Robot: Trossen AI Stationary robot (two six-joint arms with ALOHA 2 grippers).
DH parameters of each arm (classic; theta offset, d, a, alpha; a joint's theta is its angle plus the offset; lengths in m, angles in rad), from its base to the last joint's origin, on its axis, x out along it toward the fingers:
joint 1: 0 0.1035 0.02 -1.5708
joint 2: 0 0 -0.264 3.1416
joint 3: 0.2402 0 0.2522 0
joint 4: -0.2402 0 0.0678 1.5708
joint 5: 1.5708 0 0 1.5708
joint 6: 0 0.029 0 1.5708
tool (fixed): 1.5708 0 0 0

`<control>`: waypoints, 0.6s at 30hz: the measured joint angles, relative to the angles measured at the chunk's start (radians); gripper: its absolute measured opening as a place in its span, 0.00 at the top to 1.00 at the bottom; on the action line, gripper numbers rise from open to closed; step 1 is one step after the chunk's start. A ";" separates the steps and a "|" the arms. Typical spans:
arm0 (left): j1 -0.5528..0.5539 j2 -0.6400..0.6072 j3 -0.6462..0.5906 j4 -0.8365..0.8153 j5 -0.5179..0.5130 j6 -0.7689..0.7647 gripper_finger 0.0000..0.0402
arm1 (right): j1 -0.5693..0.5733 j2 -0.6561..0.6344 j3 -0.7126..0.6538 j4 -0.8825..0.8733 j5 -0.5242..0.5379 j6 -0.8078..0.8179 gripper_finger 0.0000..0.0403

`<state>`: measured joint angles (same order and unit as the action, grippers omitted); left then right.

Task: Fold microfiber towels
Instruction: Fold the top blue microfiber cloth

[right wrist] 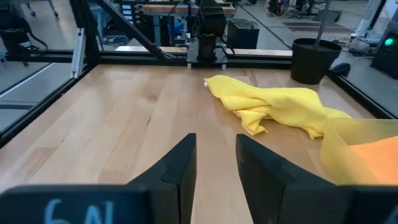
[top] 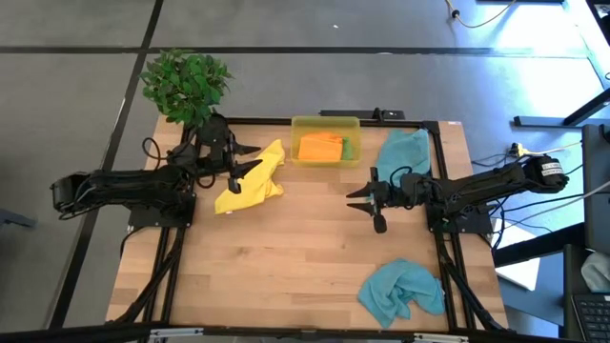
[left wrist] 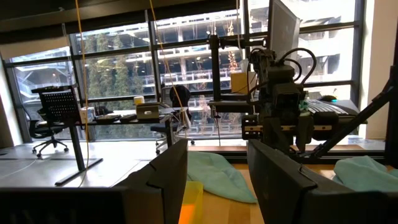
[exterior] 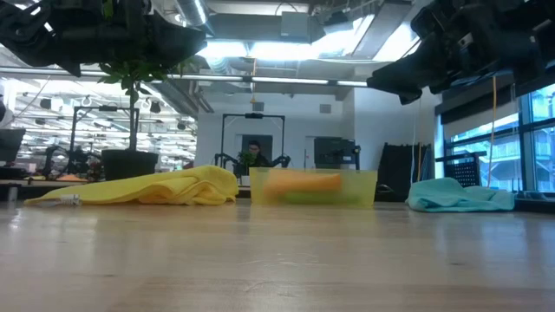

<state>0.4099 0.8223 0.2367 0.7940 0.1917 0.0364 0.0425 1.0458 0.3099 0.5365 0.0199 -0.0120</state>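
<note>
A crumpled yellow towel (top: 253,179) lies on the wooden table at the far left; it also shows in the low view (exterior: 147,189) and the right wrist view (right wrist: 280,104). An orange towel (top: 321,147) and a green towel (top: 350,149) lie in the translucent yellow bin (top: 325,123) at the far middle. One teal towel (top: 405,150) lies at the far right, and another (top: 402,291) lies bunched at the near right. My left gripper (top: 242,174) (left wrist: 217,165) is open and empty, raised beside the yellow towel. My right gripper (top: 360,201) (right wrist: 216,148) is open and empty, raised over the table's middle right.
A potted plant (top: 186,84) stands at the table's far left corner. A black frame rail (top: 286,122) runs around the table. Bare wood (top: 286,257) spans the middle and the near left.
</note>
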 joint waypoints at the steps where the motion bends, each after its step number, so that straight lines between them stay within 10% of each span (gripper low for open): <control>1: 0.000 0.000 0.000 0.000 0.000 0.000 0.61 | 0.000 0.000 0.000 0.000 0.007 0.000 0.72; 10: 0.000 0.000 0.000 0.000 0.000 0.000 0.61 | 0.008 0.000 0.003 -0.184 0.279 0.046 0.72; 18: 0.000 0.000 0.000 0.000 0.000 0.000 0.61 | 0.106 0.010 0.252 -0.830 0.434 0.348 0.74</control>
<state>0.4099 0.8223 0.2367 0.7944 0.1914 0.0364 0.1490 1.0558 0.5619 -0.2932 0.4539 0.3361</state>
